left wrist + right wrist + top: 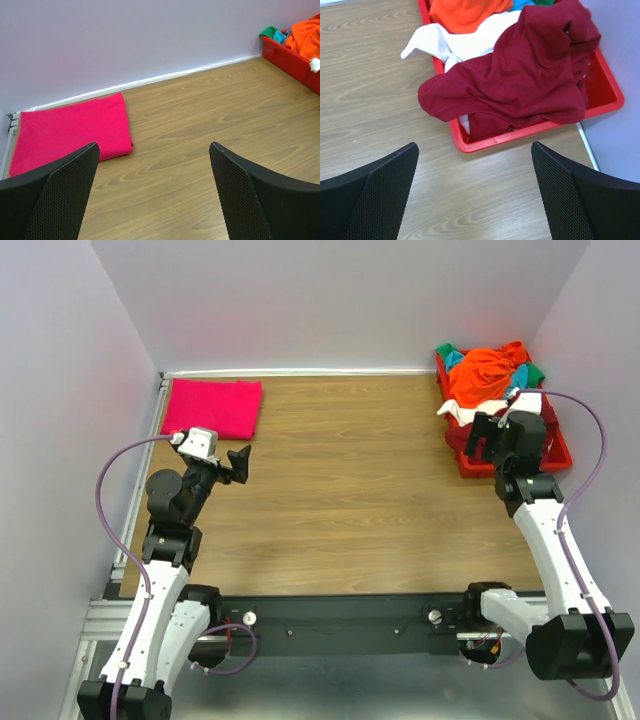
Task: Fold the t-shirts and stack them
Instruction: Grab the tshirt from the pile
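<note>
A folded magenta-pink t-shirt (212, 407) lies flat at the table's far left corner; it also shows in the left wrist view (70, 132). My left gripper (238, 462) is open and empty, just near and right of it, above bare wood (152, 200). A dark red t-shirt (530, 75) lies crumpled in the red tray (520, 134), one edge hanging over the tray's left rim. Orange (490, 375), cream (460, 45), green (535, 373) and teal (455, 360) shirts are piled behind it. My right gripper (484, 443) is open and empty over the tray's near end (475, 200).
The red tray (558, 452) stands at the far right against the side wall. Walls close the table at the back and on both sides. Wooden tabletop (350, 490) lies between the pink shirt and the tray.
</note>
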Controlling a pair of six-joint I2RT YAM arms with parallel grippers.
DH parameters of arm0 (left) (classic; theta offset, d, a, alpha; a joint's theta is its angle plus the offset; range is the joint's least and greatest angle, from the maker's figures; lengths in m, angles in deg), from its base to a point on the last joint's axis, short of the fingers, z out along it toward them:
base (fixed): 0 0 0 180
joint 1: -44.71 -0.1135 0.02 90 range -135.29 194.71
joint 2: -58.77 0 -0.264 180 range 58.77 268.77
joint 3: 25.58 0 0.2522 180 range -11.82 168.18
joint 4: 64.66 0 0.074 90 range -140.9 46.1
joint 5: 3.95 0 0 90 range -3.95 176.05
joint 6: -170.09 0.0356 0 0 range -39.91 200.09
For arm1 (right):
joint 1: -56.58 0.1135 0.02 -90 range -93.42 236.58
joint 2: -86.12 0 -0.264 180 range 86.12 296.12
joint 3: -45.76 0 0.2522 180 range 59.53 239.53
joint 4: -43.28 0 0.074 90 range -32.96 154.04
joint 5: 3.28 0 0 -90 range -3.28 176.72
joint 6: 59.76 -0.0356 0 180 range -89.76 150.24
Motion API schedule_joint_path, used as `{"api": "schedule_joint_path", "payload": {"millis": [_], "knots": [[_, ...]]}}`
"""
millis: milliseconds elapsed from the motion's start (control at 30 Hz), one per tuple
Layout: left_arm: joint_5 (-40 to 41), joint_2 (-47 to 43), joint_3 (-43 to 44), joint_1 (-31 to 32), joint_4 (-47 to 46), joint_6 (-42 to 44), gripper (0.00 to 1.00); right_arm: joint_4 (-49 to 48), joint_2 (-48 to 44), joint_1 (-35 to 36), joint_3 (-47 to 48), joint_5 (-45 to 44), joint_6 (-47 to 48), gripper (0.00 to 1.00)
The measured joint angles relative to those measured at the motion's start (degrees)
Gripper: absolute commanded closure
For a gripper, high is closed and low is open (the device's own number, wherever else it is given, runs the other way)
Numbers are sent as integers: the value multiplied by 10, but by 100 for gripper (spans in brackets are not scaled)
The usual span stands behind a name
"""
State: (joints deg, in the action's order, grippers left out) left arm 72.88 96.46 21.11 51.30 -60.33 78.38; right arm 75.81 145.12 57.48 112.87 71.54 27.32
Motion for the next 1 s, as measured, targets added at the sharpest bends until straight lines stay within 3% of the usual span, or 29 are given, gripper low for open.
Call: {"api": "schedule_joint_path", "payload": {"millis": [133,300,367,533,667,833,1000], "knots": [[0,0,0,1,0,0,2,-11,1,0,-1,-29,17,0],[0,2,0,2,0,0,2,-12,8,-2,-4,-33,114,0],[0,2,0,3,0,0,2,-12,17,-24,-5,0,136,0],[0,2,0,5,0,0,2,-5,115,-169,22,132,142,1],[-1,1,0,11,-1,0,2,24,183,-224,60,210,142,9],[-3,0,0,12,-1,0,2,45,276,-266,168,281,141,12],[-5,-4,0,17,-1,0,2,51,342,-272,245,287,139,16]]}}
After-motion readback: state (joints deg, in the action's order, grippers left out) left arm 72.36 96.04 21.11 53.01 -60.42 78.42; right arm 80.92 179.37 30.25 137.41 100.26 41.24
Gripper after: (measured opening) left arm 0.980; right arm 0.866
